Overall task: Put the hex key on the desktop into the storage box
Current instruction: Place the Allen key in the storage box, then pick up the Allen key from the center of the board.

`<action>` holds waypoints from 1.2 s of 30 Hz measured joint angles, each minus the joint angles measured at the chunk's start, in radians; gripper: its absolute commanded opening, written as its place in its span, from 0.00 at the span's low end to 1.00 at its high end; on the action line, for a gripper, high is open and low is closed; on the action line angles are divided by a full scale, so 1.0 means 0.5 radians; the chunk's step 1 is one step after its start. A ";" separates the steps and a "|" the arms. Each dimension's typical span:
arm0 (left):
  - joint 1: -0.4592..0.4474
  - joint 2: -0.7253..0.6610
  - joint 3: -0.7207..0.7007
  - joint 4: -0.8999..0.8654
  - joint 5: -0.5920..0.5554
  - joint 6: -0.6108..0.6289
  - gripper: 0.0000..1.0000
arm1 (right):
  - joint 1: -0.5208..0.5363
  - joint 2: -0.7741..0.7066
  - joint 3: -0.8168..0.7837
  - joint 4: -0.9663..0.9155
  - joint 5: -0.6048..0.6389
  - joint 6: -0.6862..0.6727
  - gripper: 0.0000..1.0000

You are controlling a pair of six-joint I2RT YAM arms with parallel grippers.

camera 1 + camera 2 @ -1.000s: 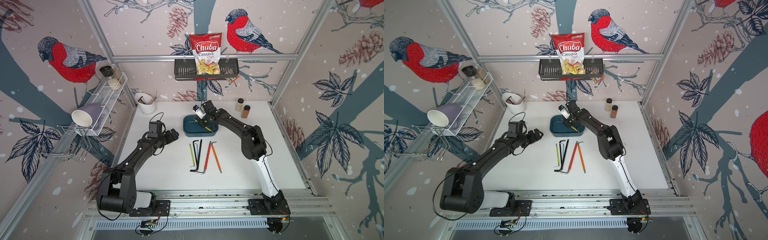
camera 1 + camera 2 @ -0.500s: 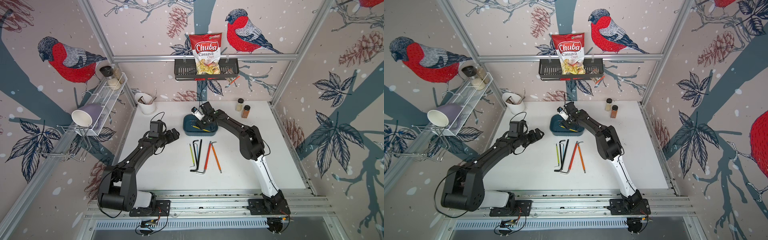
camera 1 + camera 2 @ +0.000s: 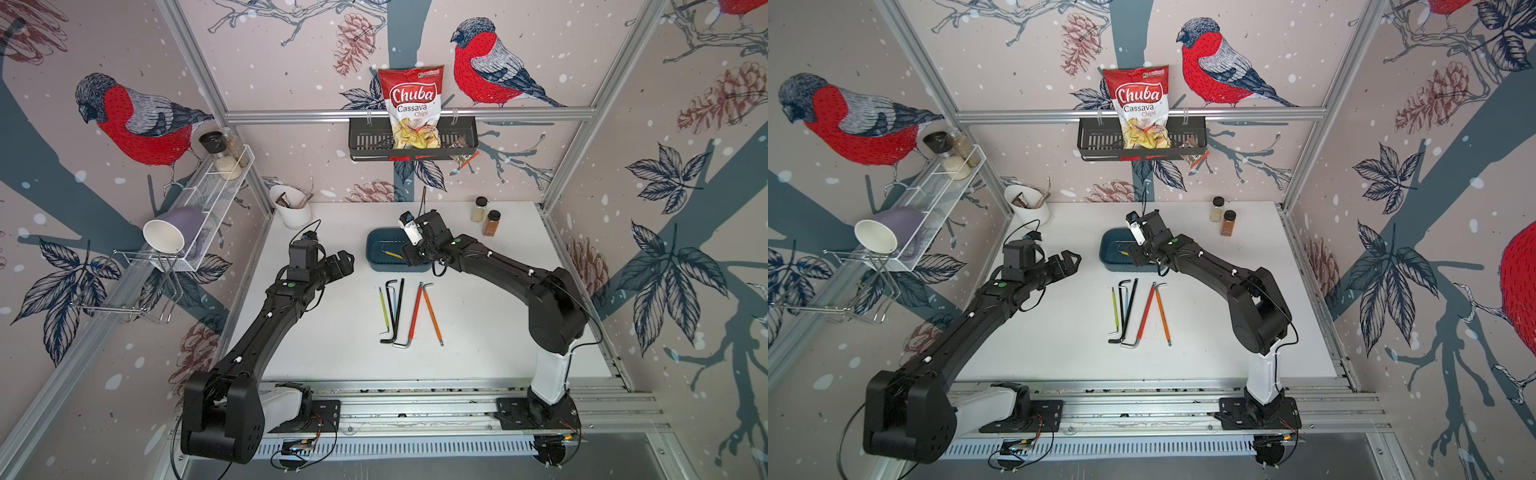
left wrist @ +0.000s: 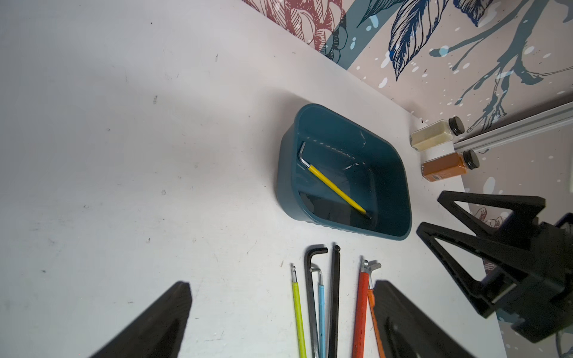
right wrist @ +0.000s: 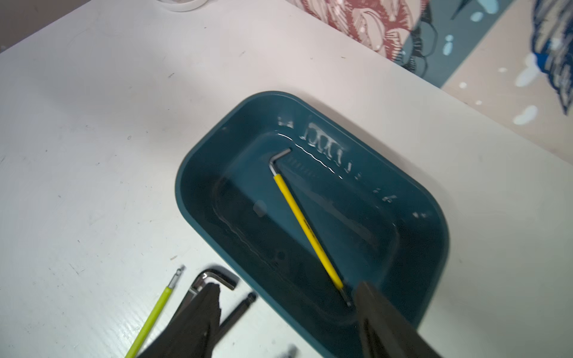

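The teal storage box (image 3: 376,254) (image 3: 1109,254) stands mid-desktop (image 3: 478,311). A yellow-sleeved hex key (image 5: 307,229) (image 4: 335,187) (image 3: 392,253) lies slantwise on the box's floor, touching nothing else. My right gripper (image 5: 288,286) (image 4: 429,214) (image 3: 410,257) hangs open over the box's near end, with nothing between its fingers. Several more hex keys lie side by side in front of the box: lime (image 3: 384,307), black (image 3: 390,311), red-orange (image 3: 415,311), orange (image 3: 432,316) and a thin blue one (image 4: 321,310). My left gripper (image 3: 345,261) (image 3: 1069,259) (image 4: 282,285) hovers open left of the box, empty.
A white cup of utensils (image 3: 293,205) stands at the back left corner, and two spice jars (image 3: 486,216) at the back right. A white wire rack (image 3: 208,199) with a mug lines the left wall. A black basket (image 3: 411,141) with a chips bag hangs on the back wall.
My right gripper went from shut to open, letting go of the yellow hex key. The key now lies in the storage box. The left arm has risen a little.
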 measured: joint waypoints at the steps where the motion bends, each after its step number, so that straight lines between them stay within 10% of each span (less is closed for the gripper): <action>1: 0.000 -0.029 -0.008 0.001 -0.016 0.005 0.95 | -0.001 -0.060 -0.069 0.029 0.038 0.041 0.74; 17: 0.000 -0.526 -0.244 -0.059 -0.181 -0.002 0.96 | 0.053 -0.661 -0.940 0.261 0.179 0.748 0.73; 36: 0.000 -0.486 -0.244 -0.079 -0.227 -0.014 0.95 | 0.185 -0.313 -0.987 0.129 0.289 1.207 0.69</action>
